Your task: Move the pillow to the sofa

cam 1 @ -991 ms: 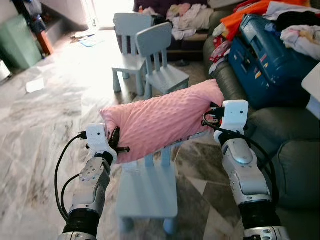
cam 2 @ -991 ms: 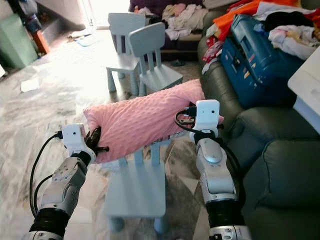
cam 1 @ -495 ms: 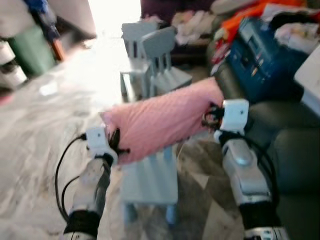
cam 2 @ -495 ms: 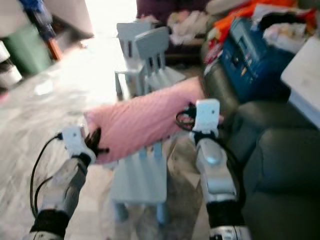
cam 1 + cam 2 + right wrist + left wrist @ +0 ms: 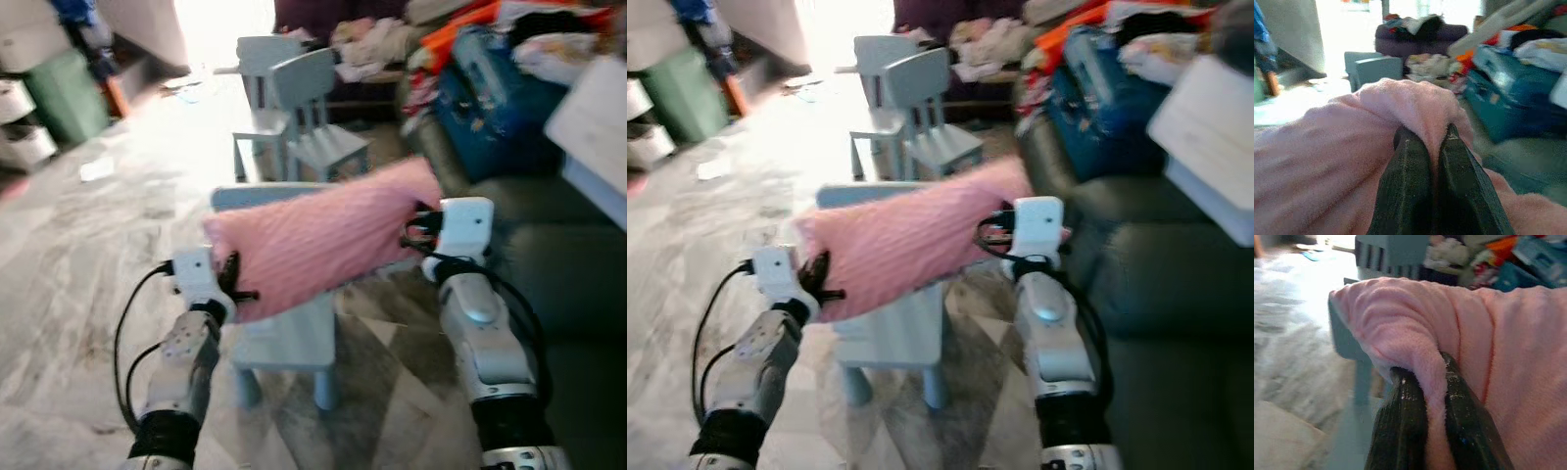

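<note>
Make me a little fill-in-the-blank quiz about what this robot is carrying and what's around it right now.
1. Both pincers pinch a soft pillow whose colour is ____.
2. The left pincer and the right pincer grip ____ ends of it.
3. Right beneath the held pillow stands a small pale blue ____.
4. The large blue suitcase rests on the dark ____.

Missing words: pink; opposite; chair; sofa

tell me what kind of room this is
Most likely a lived-in home living room: a dark green sofa piled with clothes and a blue suitcase, small pale blue children's chairs and a marble-look floor.
</note>
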### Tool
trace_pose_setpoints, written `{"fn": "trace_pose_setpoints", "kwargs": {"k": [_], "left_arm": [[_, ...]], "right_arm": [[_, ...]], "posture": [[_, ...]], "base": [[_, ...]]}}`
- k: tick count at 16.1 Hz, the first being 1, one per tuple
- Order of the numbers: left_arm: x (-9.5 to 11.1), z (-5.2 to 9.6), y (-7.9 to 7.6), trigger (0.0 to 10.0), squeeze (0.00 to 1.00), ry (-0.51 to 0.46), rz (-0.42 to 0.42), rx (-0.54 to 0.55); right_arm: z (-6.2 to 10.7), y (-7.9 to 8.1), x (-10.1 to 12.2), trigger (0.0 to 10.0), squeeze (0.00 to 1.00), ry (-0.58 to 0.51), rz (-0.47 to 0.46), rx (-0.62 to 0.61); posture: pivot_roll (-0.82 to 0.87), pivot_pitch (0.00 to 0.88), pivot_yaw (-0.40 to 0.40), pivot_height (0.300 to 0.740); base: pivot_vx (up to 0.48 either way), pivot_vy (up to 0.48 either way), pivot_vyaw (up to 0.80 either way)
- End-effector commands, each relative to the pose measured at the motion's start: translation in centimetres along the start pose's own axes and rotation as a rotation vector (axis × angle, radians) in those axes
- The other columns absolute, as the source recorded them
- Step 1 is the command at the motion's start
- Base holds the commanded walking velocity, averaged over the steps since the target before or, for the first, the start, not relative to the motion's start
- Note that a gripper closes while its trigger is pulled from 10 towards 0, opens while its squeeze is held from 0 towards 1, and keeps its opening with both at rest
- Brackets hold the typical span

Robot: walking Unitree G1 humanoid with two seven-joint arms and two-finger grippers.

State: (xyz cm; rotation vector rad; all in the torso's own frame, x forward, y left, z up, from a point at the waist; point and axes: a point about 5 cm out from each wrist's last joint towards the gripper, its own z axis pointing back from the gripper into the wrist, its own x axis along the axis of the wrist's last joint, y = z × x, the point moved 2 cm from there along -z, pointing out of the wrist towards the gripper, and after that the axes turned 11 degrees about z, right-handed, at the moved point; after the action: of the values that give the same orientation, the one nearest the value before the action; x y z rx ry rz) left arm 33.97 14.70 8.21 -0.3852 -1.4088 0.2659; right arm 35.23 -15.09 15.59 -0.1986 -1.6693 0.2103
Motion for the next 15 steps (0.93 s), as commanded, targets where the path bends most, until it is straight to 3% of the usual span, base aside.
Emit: {"fn": "trace_pose_setpoints", "kwargs": {"k": [1,3,11,15], "left_arm": [[0.46,0.15,0.98,10.0,0.00,-0.008,-0.016,0.029],[0.41,0.17,0.96,10.0,0.00,-0.007,-0.016,0.028],[0.84,0.02,0.94,10.0,0.00,-0.017,0.028,0.023],[0.98,0.11,1.51,10.0,0.00,-0.014,0.011,0.031]], "right_arm": [[-0.17,0.38,1.06,10.0,0.00,-0.038,-0.009,0.003],[-0.14,0.37,1.01,10.0,0.00,-0.036,-0.008,0.004],[-0.13,0.44,0.90,10.0,0.00,-0.031,-0.004,0.011],[-0.01,0.97,0.25,10.0,0.00,-0.013,0.002,0.034]], "posture": [[-0.15,0.000,0.062,0.740],[-0.15,0.000,0.060,0.740],[-0.15,0.000,0.058,0.740],[-0.13,0.000,0.051,0.740]], "base": [[-0.259,0.000,0.00],[-0.261,0.000,0.00],[0.000,0.000,0.00],[0.000,0.000,0.00]]}}
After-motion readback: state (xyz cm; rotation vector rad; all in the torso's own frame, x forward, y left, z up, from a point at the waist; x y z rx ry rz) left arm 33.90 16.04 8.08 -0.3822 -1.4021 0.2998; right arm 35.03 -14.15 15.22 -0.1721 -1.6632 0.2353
